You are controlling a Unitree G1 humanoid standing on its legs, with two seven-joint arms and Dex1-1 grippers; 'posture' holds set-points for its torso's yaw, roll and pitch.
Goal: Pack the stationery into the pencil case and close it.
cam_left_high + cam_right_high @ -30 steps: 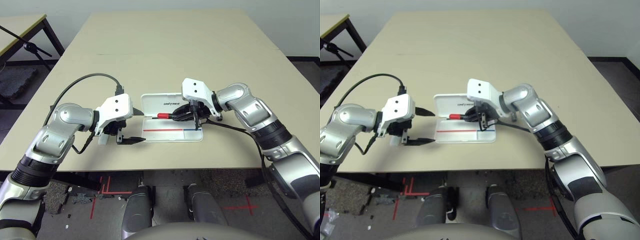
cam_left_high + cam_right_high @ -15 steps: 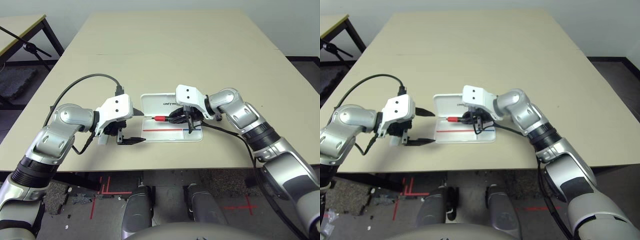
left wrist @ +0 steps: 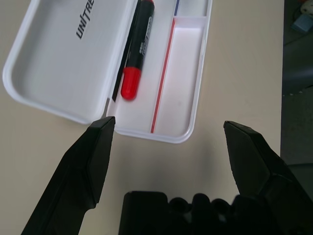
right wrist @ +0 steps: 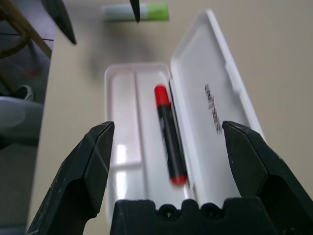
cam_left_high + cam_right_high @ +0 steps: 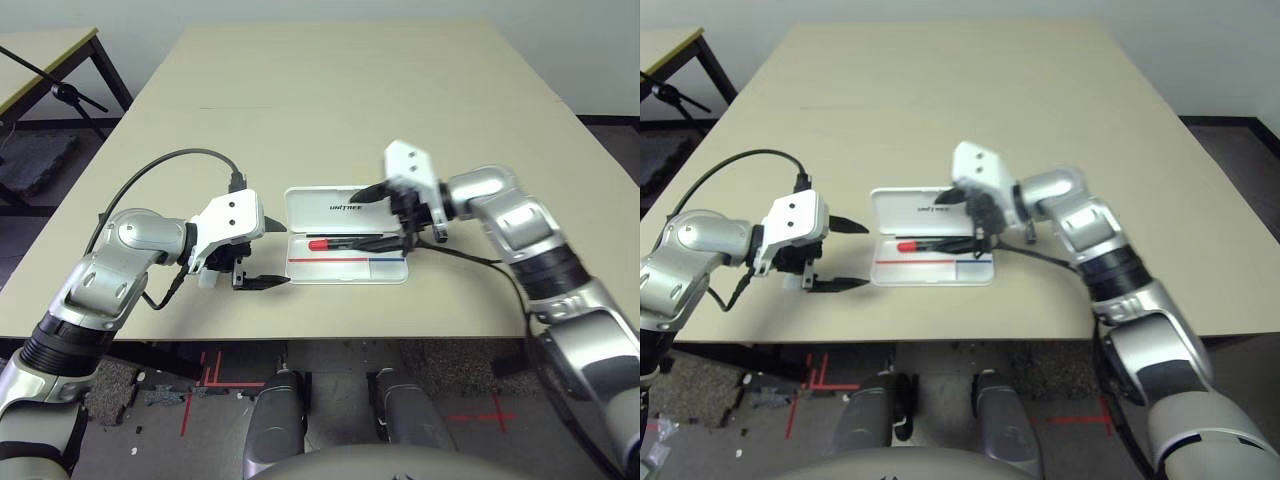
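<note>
Camera layout as I see it from the operator's seat

My two head eyes look forward and down over the forearms at the table (image 5: 330, 90), side by side, so they share almost the whole scene, slightly offset. The left wrist camera looks close along its left gripper (image 3: 166, 152) onto the open pencil case (image 3: 188, 93); the right wrist camera looks along the right gripper (image 4: 168, 156) from the case's opposite end. Both wrist views share the case and the red marker (image 4: 169, 132) lying inside.

The left claw (image 3: 168, 147) is spread wide over the table (image 3: 39, 132), facing the open case (image 3: 193, 73); a red marker (image 3: 137, 49) lies inside it.
</note>
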